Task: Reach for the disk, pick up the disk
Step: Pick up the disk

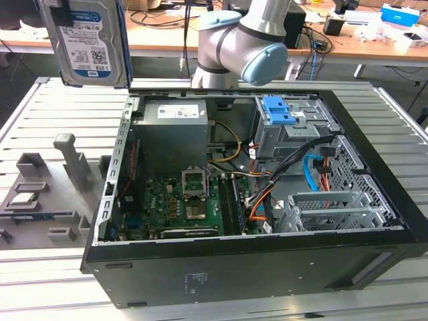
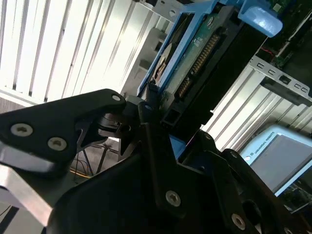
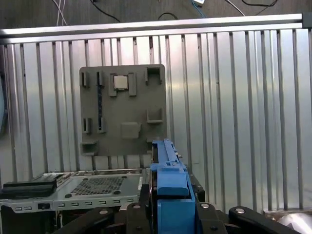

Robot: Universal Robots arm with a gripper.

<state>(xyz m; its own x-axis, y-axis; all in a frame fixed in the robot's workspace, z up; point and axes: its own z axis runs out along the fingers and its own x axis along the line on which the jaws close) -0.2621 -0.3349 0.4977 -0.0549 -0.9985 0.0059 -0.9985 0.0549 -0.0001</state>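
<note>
The disk (image 1: 90, 40) hangs in the air above the slatted table, at the exterior view's upper left, beyond the open computer case's corner. Its white-and-blue label faces the camera and a blue rail runs down its side. In the second wrist view my gripper (image 2: 157, 113) is shut on the disk (image 2: 195, 53), with black fingers (image 2: 92, 114) pressed to its sides. In the first wrist view the disk's blue rail (image 3: 168, 187) stands edge-on between the gripper's black jaws.
The open computer case (image 1: 374, 200) takes up the middle of the table, with a silver drive cage and its blue latch plate (image 1: 277, 110). A grey fixture plate (image 3: 122, 109) holding a small square chip (image 3: 120, 82) lies below the disk. The arm's elbow (image 1: 234, 47) stands behind the case.
</note>
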